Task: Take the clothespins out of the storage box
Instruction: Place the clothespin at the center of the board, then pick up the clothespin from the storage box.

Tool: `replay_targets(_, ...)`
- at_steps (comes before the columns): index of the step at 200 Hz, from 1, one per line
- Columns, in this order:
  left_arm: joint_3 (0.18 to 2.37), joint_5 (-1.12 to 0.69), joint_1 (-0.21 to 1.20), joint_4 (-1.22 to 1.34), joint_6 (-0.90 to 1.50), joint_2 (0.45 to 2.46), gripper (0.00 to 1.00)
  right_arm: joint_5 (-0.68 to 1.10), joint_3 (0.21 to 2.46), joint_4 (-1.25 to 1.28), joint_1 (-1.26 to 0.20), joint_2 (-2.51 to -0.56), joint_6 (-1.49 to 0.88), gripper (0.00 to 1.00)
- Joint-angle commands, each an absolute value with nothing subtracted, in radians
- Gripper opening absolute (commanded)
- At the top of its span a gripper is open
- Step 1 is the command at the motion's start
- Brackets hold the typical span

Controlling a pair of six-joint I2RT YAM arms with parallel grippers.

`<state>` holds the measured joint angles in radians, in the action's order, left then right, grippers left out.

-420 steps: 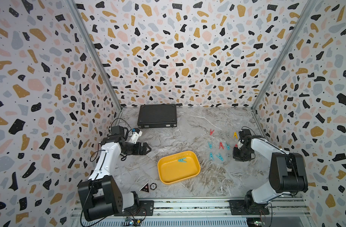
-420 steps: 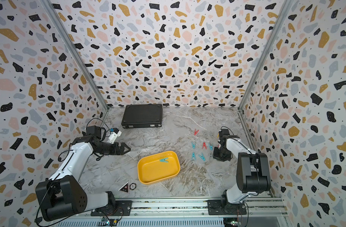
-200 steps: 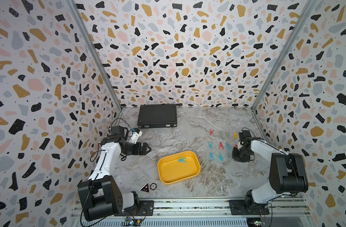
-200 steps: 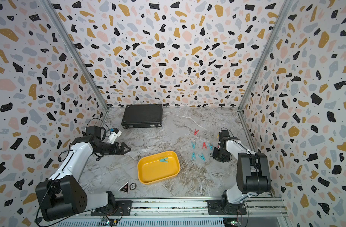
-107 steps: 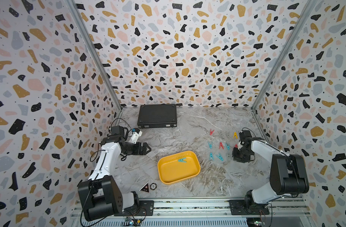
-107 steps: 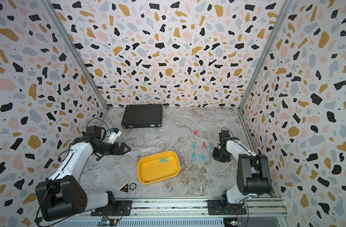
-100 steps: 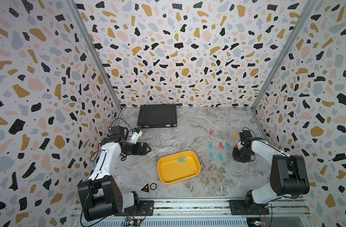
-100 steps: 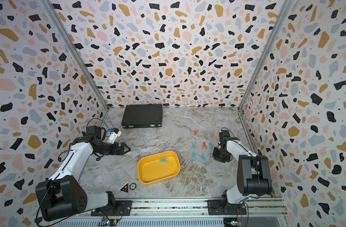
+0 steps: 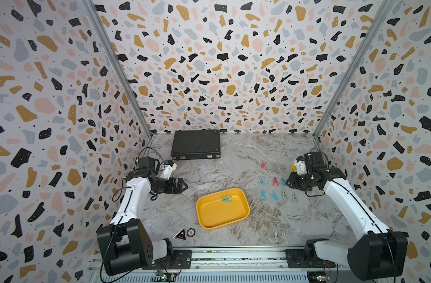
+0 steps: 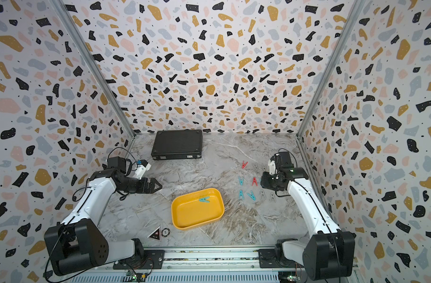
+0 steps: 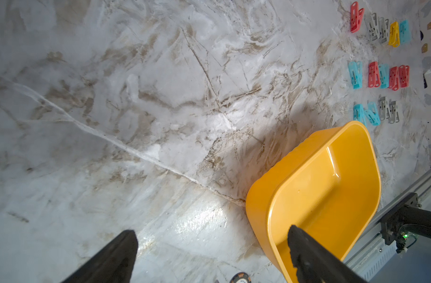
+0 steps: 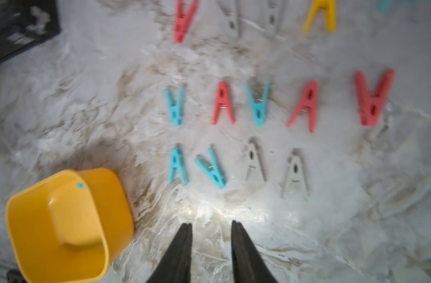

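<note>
The yellow storage box [image 9: 219,215] [image 10: 194,215] sits front centre on the marble table, and one teal clothespin [image 9: 226,199] [image 10: 204,199] lies inside against its far wall. Several red, teal, grey and yellow clothespins [image 9: 275,181] [image 10: 254,181] [image 12: 223,104] [image 11: 378,73] lie in rows on the table to its right. My right gripper [image 9: 290,182] [image 10: 264,182] [image 12: 211,223] hovers at the right end of those rows, jaws slightly apart and holding nothing. My left gripper [image 9: 182,186] [image 10: 158,186] [image 11: 210,230] stands wide open and empty, left of the box.
A black latched case [image 9: 196,144] [image 10: 177,144] lies at the back, left of centre. A triangular sticker [image 9: 180,234] and a round chip [image 9: 190,231] sit near the front edge. Patterned walls close in both sides, and a metal rail [image 9: 234,254] runs along the front.
My right gripper's jaws have parted from shut to slightly open, and the arm has risen well clear of the table. The left arm has not moved.
</note>
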<state>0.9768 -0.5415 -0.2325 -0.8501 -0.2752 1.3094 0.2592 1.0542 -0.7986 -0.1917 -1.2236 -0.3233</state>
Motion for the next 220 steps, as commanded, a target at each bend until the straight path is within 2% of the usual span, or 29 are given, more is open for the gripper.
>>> replay_targets(1, 0.985, -0.5, -0.227, -0.833, -0.266, 1.296, 1.0, 0.332, 1.118, -0.811, -0.329, -1.224, -0.258, 0.33)
replay_targets(44, 0.976, -0.457, -0.229, -0.821, -0.258, 1.274, 1.0, 0.301, 1.209, -0.784, -0.621, -1.344, -0.149, 0.33)
replay_targets(84, 0.976, -0.46, -0.229, -0.823, -0.26, 1.271, 1.0, 0.209, 1.32, -0.817, -0.808, -1.546, -0.072, 0.32)
replay_targets(153, 0.97, -0.501, -0.229, -0.829, -0.278, 1.266, 1.0, 0.126, 1.467, -0.821, -0.935, -1.839, -0.015, 0.32)
replay_targets(220, 0.971, -0.502, -0.229, -0.83, -0.279, 1.265, 1.0, 0.075, 1.519, -0.783, -0.953, -1.953, 0.0, 0.31)
